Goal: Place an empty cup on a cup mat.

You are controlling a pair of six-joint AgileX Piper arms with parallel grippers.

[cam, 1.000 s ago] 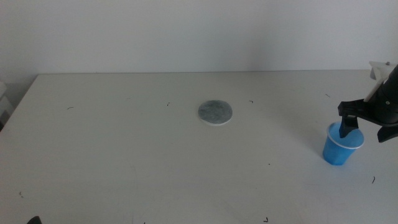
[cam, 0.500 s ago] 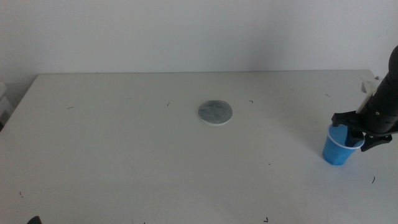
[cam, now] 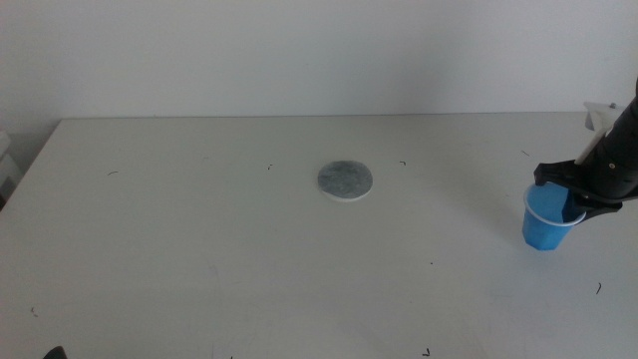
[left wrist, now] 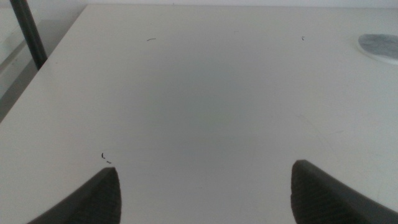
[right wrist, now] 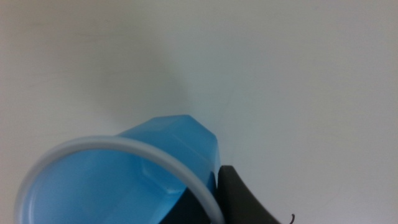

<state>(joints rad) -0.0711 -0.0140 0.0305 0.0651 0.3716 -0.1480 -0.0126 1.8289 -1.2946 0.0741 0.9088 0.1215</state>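
The blue cup [cam: 543, 223] is at the table's far right, upright, gripped at its rim by my right gripper [cam: 570, 202]. In the right wrist view the cup [right wrist: 155, 162] fills the lower left. Its white rim is pinched and its wall creased, with one dark jaw outside the wall. The right gripper [right wrist: 208, 200] is shut on it. The cup looks empty. The grey cup mat [cam: 345, 180] lies flat at the table's middle, well left of the cup, and shows in the left wrist view [left wrist: 380, 46]. My left gripper [left wrist: 205, 186] waits open at the near left.
The white table [cam: 199, 249] is bare apart from small dark specks. Its right edge is to the right of the cup. A dark post [left wrist: 28, 34] stands off the table's left side.
My right gripper has come down onto the cup's rim and closed on it. The cup now sits a little higher in the picture and has shifted slightly.
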